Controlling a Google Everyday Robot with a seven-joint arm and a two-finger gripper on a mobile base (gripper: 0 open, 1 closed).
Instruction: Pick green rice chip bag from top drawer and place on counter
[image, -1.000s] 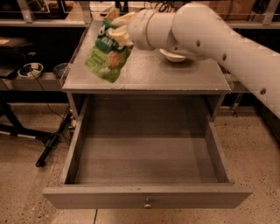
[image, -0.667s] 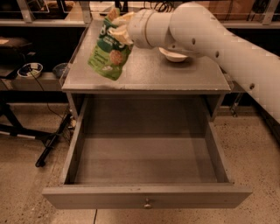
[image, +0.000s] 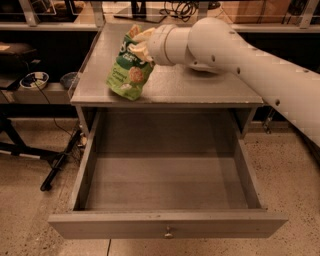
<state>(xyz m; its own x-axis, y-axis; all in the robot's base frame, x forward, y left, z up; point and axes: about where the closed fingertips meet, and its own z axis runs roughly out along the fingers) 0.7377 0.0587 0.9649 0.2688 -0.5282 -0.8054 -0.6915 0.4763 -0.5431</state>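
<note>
The green rice chip bag hangs upright over the left part of the counter, its lower edge at or just above the surface. My gripper is shut on the bag's top, with the white arm reaching in from the right. The top drawer is pulled fully open below the counter and nothing shows inside it. Its front panel with the small metal knob faces the camera.
A white bowl sits on the counter behind my arm, mostly hidden. Shelves with cables and a small dish stand at the left. A black stand leg lies on the floor left of the cabinet.
The bag has come down a little toward the counter, still held by my gripper. The drawer has not moved.
</note>
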